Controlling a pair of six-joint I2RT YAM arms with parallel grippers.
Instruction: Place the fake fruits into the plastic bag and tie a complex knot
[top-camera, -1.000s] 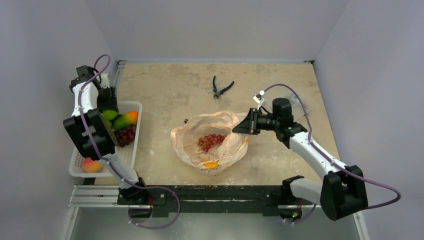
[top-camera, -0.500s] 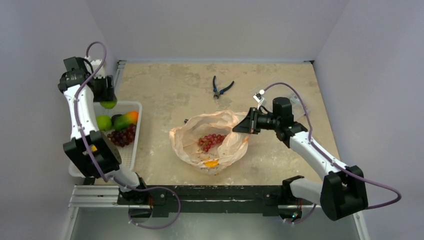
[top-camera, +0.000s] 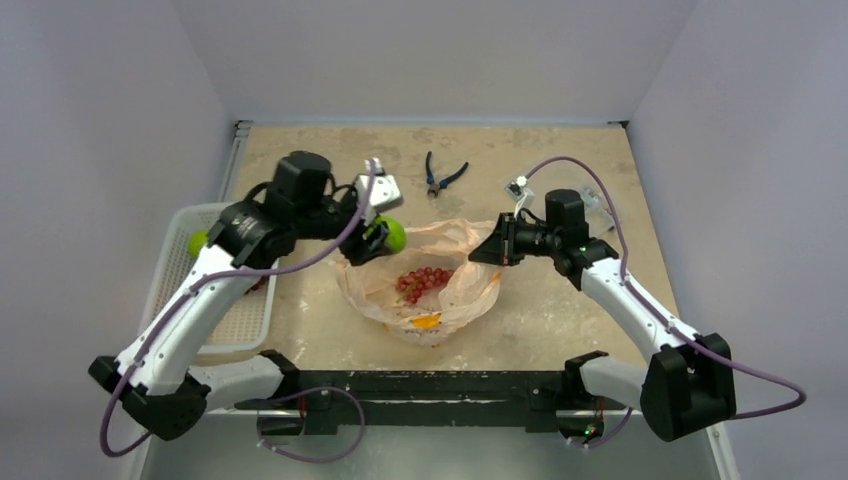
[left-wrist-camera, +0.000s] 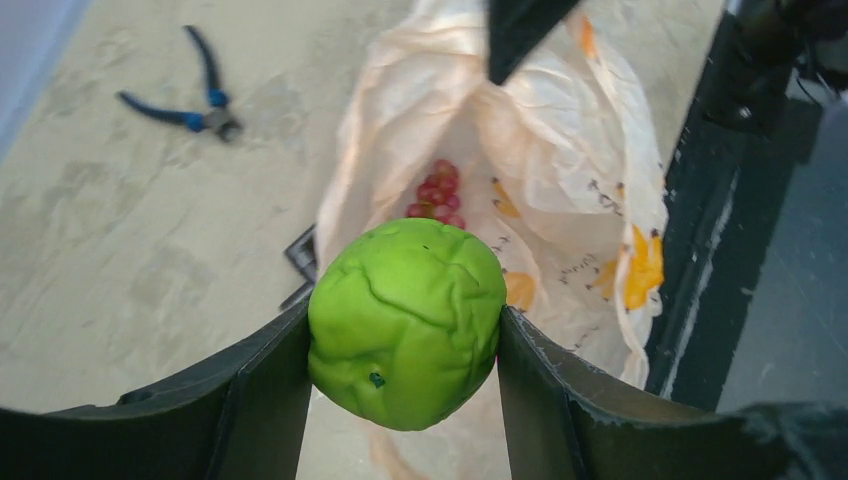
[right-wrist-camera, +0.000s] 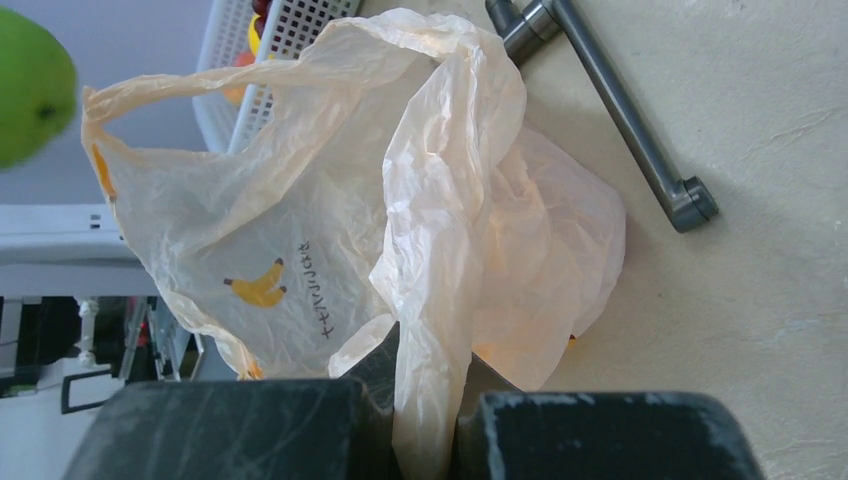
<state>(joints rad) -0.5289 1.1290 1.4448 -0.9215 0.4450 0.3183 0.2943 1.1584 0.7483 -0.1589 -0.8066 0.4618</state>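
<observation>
My left gripper (top-camera: 380, 236) is shut on a green round fruit (left-wrist-camera: 405, 320), also seen in the top view (top-camera: 393, 234), and holds it just above the left rim of the open plastic bag (top-camera: 440, 262). The pale peach bag lies mid-table with a red grape bunch (top-camera: 422, 281) inside; the bunch also shows in the left wrist view (left-wrist-camera: 438, 194). My right gripper (top-camera: 497, 246) is shut on the bag's right edge (right-wrist-camera: 432, 330) and holds it up. Another green fruit (top-camera: 198, 242) sits in the white basket (top-camera: 246, 318).
Blue-handled pliers (top-camera: 440, 176) lie on the far side of the table. A grey metal bar (right-wrist-camera: 620, 110) lies beside the bag. The basket stands at the left edge, partly hidden by my left arm.
My left arm has swung from the basket at the far left across to the bag, carrying the green round fruit. The right gripper keeps its hold on the bag.
</observation>
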